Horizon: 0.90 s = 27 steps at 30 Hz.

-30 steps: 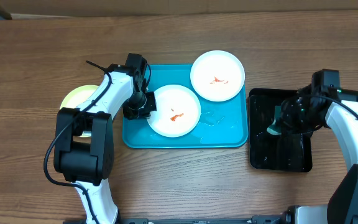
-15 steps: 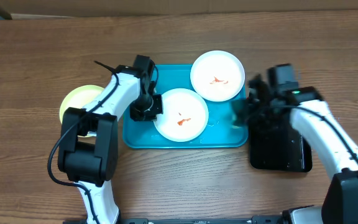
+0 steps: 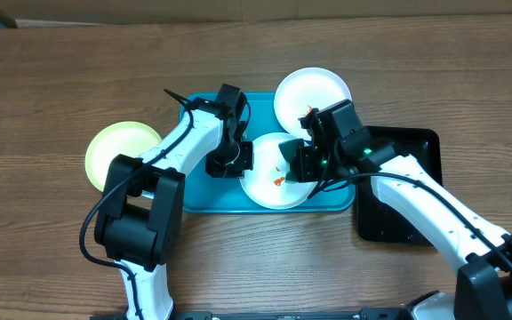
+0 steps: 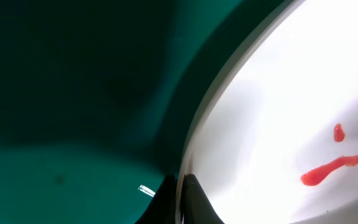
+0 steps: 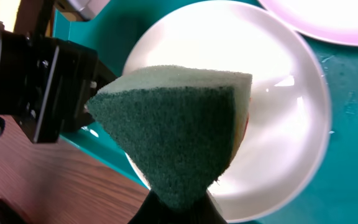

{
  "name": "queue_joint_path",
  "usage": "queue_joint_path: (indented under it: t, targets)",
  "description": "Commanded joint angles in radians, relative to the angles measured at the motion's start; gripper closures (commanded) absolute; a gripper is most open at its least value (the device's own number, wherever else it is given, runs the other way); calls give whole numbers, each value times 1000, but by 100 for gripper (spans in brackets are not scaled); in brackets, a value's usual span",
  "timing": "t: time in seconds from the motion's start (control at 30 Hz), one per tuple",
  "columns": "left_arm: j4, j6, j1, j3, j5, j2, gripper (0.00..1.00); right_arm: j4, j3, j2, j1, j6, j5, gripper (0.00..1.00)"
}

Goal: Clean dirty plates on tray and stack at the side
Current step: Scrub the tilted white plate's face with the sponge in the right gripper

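While left claw (image 3: 229, 164) pinches the rim of a smeared white plate (image 3: 269, 185) on tray (image 3: 201, 193), right claw (image 5: 178, 205) pinches sponge (image 5: 179, 130) just above it. Looks unwiped; second white plate (image 3: 305, 93) also smeared. Green plate (image 3: 118, 153) on counter (image 3: 43, 89), looks clean.

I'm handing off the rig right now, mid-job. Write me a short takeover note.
Left gripper: shut on the rim of the near white plate, on the blue tray.
Right gripper: shut on a green sponge over that plate; contact unclear.
Far white plate: at the tray's far right corner.
Yellow-green plate: on the table left of the tray, no smear showing; looks done.
Left to do: wipe the red smear off the near plate, clean the far one, stack both by the yellow-green plate.
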State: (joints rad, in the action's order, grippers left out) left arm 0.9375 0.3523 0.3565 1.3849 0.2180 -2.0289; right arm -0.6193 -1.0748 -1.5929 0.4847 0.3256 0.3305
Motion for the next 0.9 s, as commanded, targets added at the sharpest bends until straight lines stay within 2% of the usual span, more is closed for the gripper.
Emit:
queue_joint_path:
  t: [0.0, 0.43, 0.87]
  targets:
    - [5, 16, 19, -14, 20, -14, 96, 11, -26, -47, 27, 46, -15, 96]
    - [0, 23, 19, -14, 45, -14, 96, 126, -26, -224, 121, 80, -24, 96]
    - [6, 23, 19, -14, 45, -14, 96, 149, -26, -271, 120, 214, -222, 96]
